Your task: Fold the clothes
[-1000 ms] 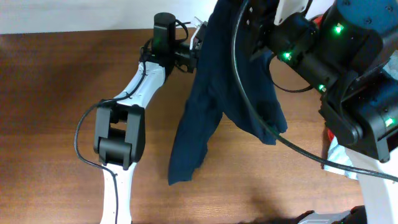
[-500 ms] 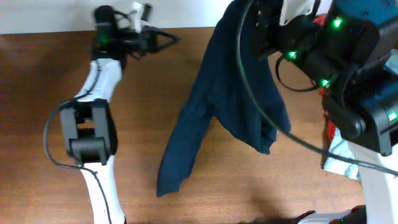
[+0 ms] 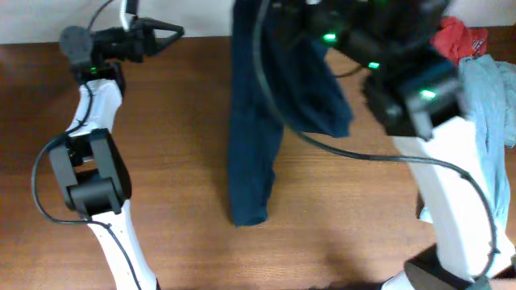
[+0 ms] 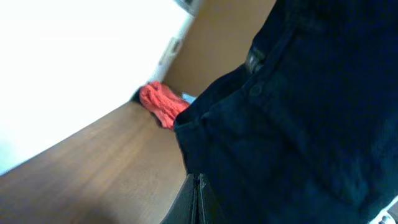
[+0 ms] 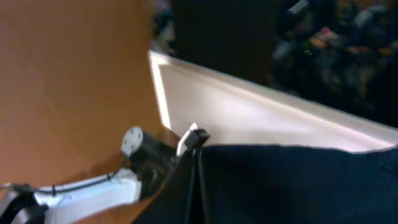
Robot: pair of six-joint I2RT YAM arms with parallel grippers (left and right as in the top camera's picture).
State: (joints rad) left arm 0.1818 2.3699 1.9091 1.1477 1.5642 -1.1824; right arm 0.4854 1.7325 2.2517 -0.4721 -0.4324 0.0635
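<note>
Navy shorts [image 3: 250, 153] are held up at the counter's [image 3: 161, 177] far edge by the clamped right claw [image 5: 198, 149], one leg trailing near. Left claw [image 3: 165, 34] is pinched closed, empty. No fold is made yet.

The brown wooden table [image 3: 177, 177] is below the lower end of the shorts [image 3: 246, 169]. Right of the shorts, a red garment [image 3: 455, 36] and a pale blue shirt [image 3: 492, 89] lie heaped.
</note>
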